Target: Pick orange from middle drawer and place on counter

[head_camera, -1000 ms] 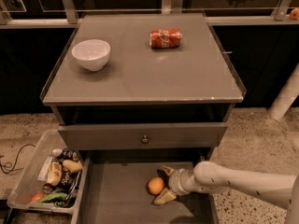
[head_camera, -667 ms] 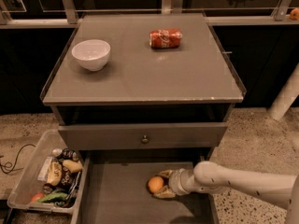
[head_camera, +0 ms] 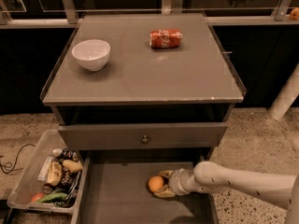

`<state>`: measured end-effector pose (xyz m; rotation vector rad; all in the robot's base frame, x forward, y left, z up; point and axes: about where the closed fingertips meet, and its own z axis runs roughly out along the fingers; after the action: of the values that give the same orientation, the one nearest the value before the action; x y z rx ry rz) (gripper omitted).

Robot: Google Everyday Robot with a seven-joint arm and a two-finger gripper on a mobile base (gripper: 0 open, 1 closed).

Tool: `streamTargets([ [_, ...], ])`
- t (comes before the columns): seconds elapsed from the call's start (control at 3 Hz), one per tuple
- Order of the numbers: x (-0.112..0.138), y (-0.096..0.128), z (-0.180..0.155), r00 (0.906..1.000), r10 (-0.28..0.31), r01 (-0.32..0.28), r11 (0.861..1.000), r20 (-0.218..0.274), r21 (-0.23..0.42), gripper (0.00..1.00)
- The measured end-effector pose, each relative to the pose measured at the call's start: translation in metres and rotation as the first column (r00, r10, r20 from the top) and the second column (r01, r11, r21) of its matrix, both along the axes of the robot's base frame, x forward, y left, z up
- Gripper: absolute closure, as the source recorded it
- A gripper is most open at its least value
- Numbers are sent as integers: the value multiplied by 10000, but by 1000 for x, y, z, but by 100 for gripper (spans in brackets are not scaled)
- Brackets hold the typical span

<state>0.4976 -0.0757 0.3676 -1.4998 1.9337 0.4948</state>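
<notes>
The counter (head_camera: 187, 73) above me is where this ends, and most of its glossy top is free, so I judge the landing easy. The lift out is the hard part. The middle drawer (head_camera: 117, 199) is pulled out low at the front, and the closed drawer front (head_camera: 187, 135) with its knob (head_camera: 145, 138) hangs right over its back half. I should therefore draw back toward the open front before rising, or my wrist will likely knock that panel. On the floor to my left, beside the drawer wall, sits a clear bin (head_camera: 18, 190) of snack packets, well out of my path. On the counter, the white bowl (head_camera: 91, 54) sits at the left and the red can (head_camera: 166, 38) at the back, so I'd aim for the bare front right. The orange (head_camera: 155, 184) rests on the drawer floor near the middle. My gripper (head_camera: 160, 184) lies low inside the drawer, its fingers (head_camera: 166, 174) clasped on the fruit from both sides. A smooth round thing may roll out, so I'd keep a firm squeeze and lift slowly.
</notes>
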Motion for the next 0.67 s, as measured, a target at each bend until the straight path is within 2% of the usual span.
streamTargets([
  [0.33,0,0,0,10000,2,-2,10000,-5,0,100],
  [0.67,-5,6,-7,9995,139,-139,9999,-292,9,100],
])
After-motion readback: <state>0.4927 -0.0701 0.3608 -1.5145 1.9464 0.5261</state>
